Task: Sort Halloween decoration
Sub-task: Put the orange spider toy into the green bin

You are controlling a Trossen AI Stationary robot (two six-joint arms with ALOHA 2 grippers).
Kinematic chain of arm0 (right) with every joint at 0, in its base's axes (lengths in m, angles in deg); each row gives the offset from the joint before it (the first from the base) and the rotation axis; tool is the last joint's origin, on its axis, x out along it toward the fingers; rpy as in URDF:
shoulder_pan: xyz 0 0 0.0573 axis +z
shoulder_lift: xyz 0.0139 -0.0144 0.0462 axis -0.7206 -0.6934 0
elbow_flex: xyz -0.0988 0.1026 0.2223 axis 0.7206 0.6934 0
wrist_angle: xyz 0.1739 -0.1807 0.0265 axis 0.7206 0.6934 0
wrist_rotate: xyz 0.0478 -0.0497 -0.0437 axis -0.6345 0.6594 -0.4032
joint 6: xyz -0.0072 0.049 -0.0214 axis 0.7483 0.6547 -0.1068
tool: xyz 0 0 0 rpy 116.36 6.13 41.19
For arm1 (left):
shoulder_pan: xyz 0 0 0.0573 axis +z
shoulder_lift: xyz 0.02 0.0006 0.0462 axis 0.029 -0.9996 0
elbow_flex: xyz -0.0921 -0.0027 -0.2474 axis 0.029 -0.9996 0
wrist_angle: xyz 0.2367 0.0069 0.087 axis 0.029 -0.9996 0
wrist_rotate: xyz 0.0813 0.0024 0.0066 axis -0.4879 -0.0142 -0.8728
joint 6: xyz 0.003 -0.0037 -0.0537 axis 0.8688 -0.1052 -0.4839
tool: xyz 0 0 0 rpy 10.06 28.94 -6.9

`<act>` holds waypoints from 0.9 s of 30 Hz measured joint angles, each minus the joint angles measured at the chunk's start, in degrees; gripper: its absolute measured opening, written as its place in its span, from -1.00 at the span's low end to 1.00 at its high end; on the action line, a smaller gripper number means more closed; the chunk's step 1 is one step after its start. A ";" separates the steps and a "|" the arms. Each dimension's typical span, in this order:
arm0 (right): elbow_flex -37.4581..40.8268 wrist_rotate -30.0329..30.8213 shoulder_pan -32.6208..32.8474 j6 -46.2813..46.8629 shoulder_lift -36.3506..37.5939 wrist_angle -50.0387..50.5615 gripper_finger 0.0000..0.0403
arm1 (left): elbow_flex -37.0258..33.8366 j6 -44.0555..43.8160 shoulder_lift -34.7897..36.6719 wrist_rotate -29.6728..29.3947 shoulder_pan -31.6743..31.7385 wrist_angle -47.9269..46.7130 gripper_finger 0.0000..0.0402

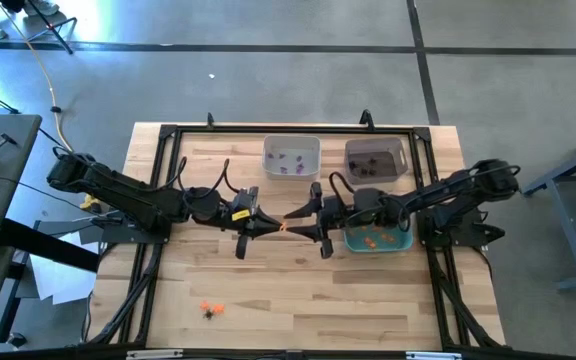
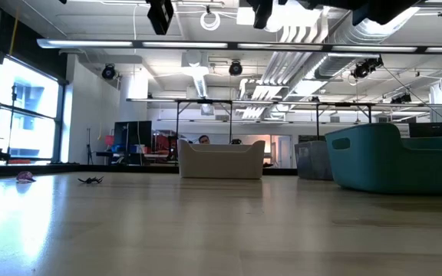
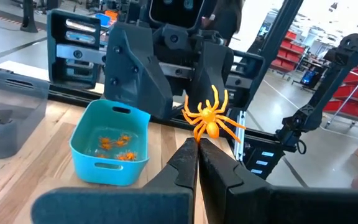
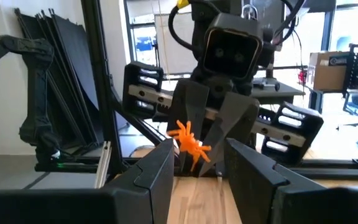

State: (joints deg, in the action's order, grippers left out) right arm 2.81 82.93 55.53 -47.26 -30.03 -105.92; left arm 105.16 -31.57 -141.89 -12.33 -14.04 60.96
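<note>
An orange spider trinket [image 3: 209, 118] of the Halloween decoration hangs in the air over the middle of the table, and my left gripper [image 3: 197, 147] is shut on it. My right gripper [image 4: 201, 169] faces it from the table's right, open. Its two fingers stand on either side of the orange spider [image 4: 188, 144] without touching it. From above, the left gripper [image 1: 273, 226] and the right gripper [image 1: 296, 223] meet tip to tip. Loose orange and black trinkets [image 1: 210, 308] lie near the table's front left. My left gripper pinches the orange spider by the lower end of its body [image 3: 205, 134] between its two fingertips [image 3: 189, 153]. The fingers lie level and point toward the table's right. The spider sticks out beyond the tips, legs spread, lifted clear of the table.
A white bin [image 1: 291, 157] with purple trinkets and a dark bin [image 1: 375, 158] with black ones stand at the far edge. A teal bin [image 1: 378, 238] with orange trinkets sits under my right arm. A black spider [image 2: 90, 180] lies on the bare wood.
</note>
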 joint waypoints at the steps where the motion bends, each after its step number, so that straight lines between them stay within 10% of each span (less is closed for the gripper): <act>1: -0.01 -0.16 0.00 0.00 -0.44 -0.92 -0.31 | 0.00 0.00 0.00 0.00 0.00 0.02 -1.00; 11: -0.02 -0.55 0.00 -0.35 -1.25 -3.26 -0.35 | 0.00 0.09 0.00 0.00 0.00 -0.05 -1.00; 20: -0.02 -2.09 -0.02 -0.48 -1.25 -3.29 -0.93 | 0.00 0.59 0.00 0.04 0.00 -0.03 -1.00; 27: -0.02 -2.20 -0.03 -0.45 -1.25 -3.29 -0.99 | 0.00 0.66 0.00 0.02 -0.02 0.02 -1.00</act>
State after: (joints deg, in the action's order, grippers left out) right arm 2.79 80.73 55.50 -47.71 -31.28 -109.21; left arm 105.16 -30.91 -141.89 -12.31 -14.07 60.98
